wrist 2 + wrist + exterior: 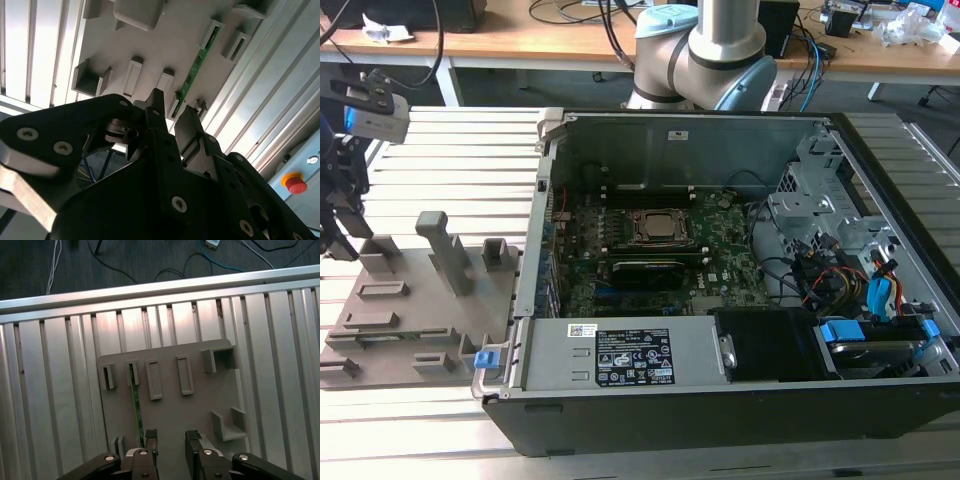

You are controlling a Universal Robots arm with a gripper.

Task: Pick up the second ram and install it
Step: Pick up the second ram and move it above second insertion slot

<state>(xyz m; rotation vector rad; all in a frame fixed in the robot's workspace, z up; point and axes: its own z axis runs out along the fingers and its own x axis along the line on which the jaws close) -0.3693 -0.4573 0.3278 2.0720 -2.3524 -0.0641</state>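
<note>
**Approach to the second ram [136, 400].** The gripper [171, 436] hangs over the grey holder tray [170, 405], which lies on the slatted table [50, 390]. Its jaws are moderately apart with nothing between them. The second ram stands on edge in the tray's slots. Its long axis runs straight away from the fingertips [150, 434], so the jaw gap lies across its thin section and the pads face its flat sides. In the first wrist view its near end sits just beside one fingertip, outside the gap. In the second wrist view that end appears between the two tips, so whether the stick is centred cannot be told. The open computer case [740, 415] lies to the exterior view's right of the tray
</note>
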